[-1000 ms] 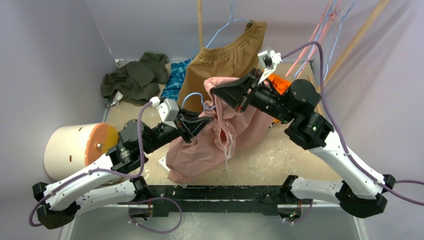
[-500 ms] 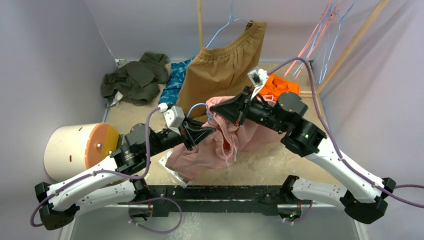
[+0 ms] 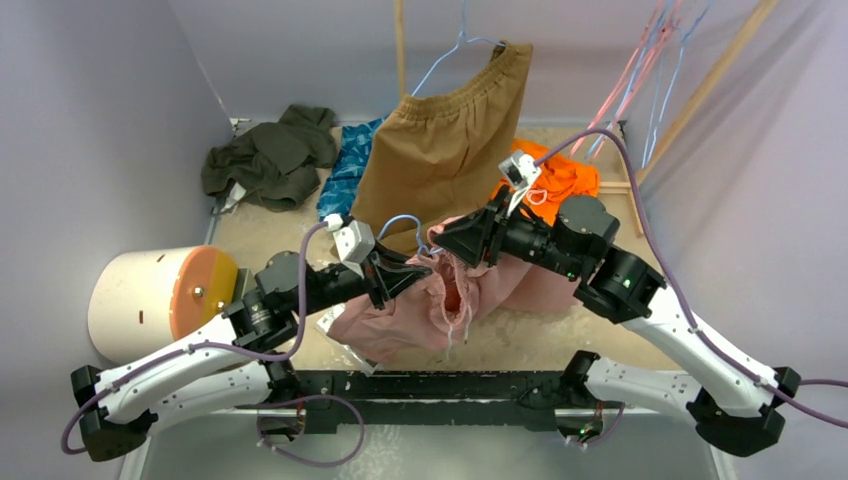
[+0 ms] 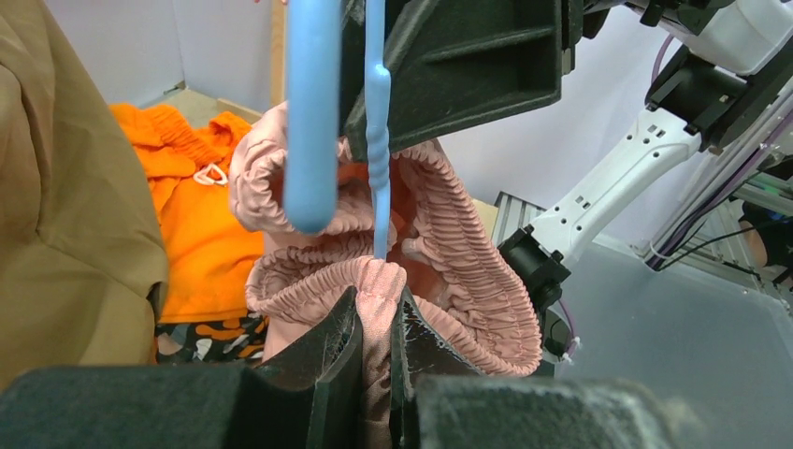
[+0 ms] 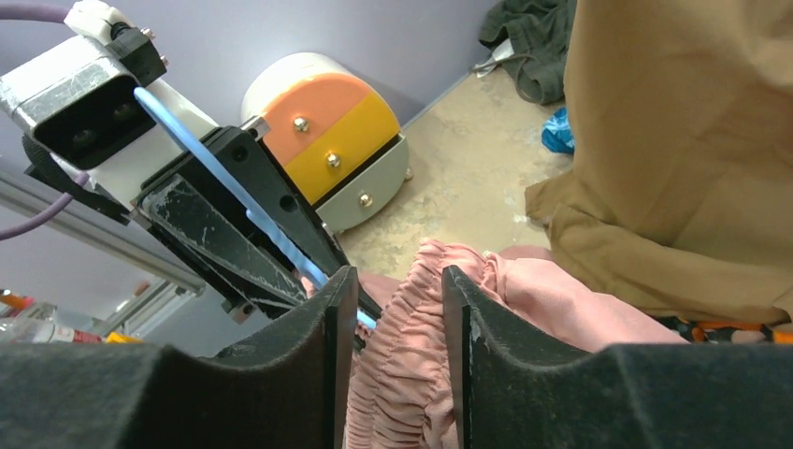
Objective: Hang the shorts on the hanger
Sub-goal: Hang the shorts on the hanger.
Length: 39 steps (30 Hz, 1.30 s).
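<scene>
The two arms have sunk and drawn in toward the near edge. With them the shorts have dropped from a lifted drape to a low bunch over the tabletop, in the middle, just in front of the hanging brown shorts. The hanger has come down too, and its thin blue wire runs straight into the gathered waistband. The biggest change is at the right pincer, which was clamped a moment ago. Its fingers now stand partly apart with the waistband lying loose in the gap, so it grips nothing. That looks like a release before a fresh hold, and the shorts are not yet properly hung. The left pincer is pinched nearly shut on a fold of waistband, right where the wire meets it.
</scene>
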Each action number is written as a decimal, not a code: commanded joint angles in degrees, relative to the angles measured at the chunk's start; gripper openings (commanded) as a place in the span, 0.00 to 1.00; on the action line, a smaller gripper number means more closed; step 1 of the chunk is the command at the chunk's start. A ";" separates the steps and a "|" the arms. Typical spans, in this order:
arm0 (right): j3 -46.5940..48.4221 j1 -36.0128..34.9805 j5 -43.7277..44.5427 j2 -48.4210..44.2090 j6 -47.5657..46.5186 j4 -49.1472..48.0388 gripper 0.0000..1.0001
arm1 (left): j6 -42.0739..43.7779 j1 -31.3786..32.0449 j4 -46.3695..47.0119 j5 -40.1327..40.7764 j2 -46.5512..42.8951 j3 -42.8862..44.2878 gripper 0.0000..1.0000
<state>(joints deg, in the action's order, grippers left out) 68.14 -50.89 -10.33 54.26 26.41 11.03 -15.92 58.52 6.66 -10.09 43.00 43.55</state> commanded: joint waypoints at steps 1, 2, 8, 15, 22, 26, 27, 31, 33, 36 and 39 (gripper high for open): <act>2.13 -0.08 1.71 -2.42 -2.46 2.41 0.44 | -1.08 -0.16 9.59 0.16 -2.11 0.41 0.00; 2.25 -0.08 1.65 -2.87 -2.81 2.42 0.46 | -1.20 -0.16 9.60 0.18 -2.20 0.21 0.00; 2.89 -0.08 1.62 -5.34 -4.93 2.54 0.58 | -1.55 -0.19 8.61 -0.87 -3.03 -0.11 0.00; 6.13 -0.08 1.27 -5.40 -7.68 1.77 0.63 | -1.71 -0.17 8.79 -2.46 -3.20 0.22 0.00; 11.56 -0.08 -5.68 -0.25 -11.40 0.25 0.65 | -2.91 -0.16 9.17 -6.10 -2.75 0.15 0.00; 12.31 -0.08 -8.37 2.41 -12.84 -0.76 0.65 | -3.56 -0.17 9.25 -7.15 -2.88 0.13 0.00; 12.43 -0.06 -9.49 2.88 -13.28 -1.03 0.65 | -3.65 -0.16 9.25 -7.33 -3.05 0.11 0.00; 12.71 -0.17 -14.42 4.41 -13.93 -2.52 0.64 | -3.76 -0.16 8.62 -7.49 -3.36 0.01 0.00; 12.27 -0.16 -15.96 4.52 -13.99 -3.83 0.64 | -3.84 -0.20 8.51 -7.42 -3.63 -0.19 0.00; 11.94 -0.16 -16.66 4.90 -13.89 -5.01 0.63 | -3.93 -0.16 8.55 -7.25 -3.72 -0.41 0.00; 11.46 -0.25 -17.87 5.47 -13.59 -6.02 0.62 | -3.94 -0.16 8.47 -7.08 -3.62 -0.40 0.00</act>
<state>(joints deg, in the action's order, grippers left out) 78.96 -50.94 -24.27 59.94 13.76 10.17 -18.94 58.52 9.80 -16.73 40.42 43.09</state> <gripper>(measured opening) 0.627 0.079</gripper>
